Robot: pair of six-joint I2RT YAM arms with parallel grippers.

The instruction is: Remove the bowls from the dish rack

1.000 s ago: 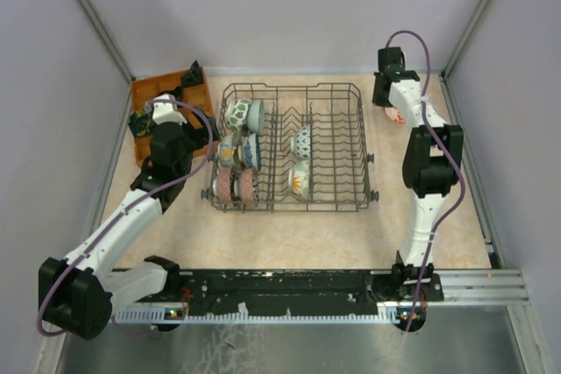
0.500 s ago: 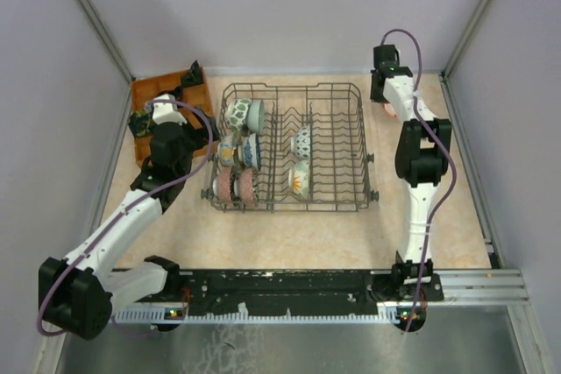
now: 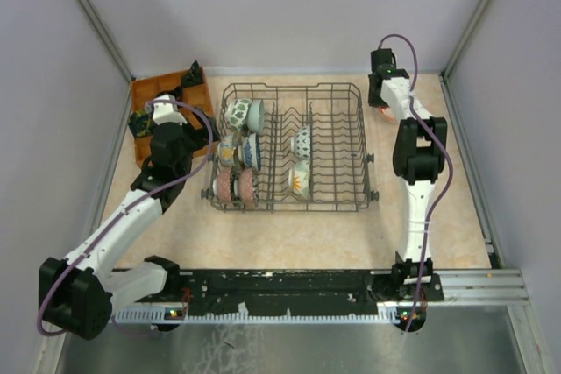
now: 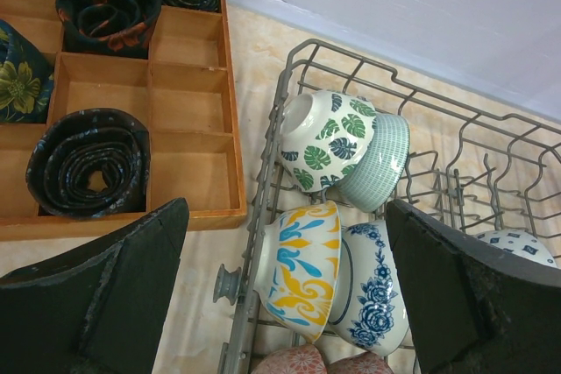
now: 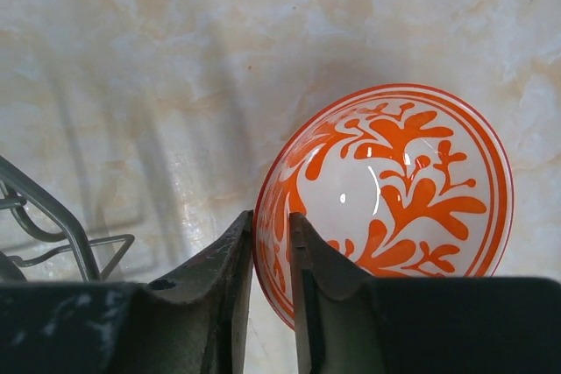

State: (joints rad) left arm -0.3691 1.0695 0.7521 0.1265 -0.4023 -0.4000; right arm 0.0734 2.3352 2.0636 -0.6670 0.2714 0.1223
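Left pincer gapes wide and empty over the left end of the dish rack. Bowls stand on edge there between the tines, two more mid-rack. Red-orange bowl is out, by the far right corner of the counter. Right pincer sits astride its rim, gap narrow; can't tell if it presses. Likely glazed ceramic: rigid, slick, chips easily. Best hold is the rim, one finger inside, one outside.

Orange-brown wooden compartment tray at far-left corner of table, w/ rolled fabric in several compartments: dark coil at front, second roll behind, floral roll at left edge. Tabletop beige, marble-patterned; pale walls around.
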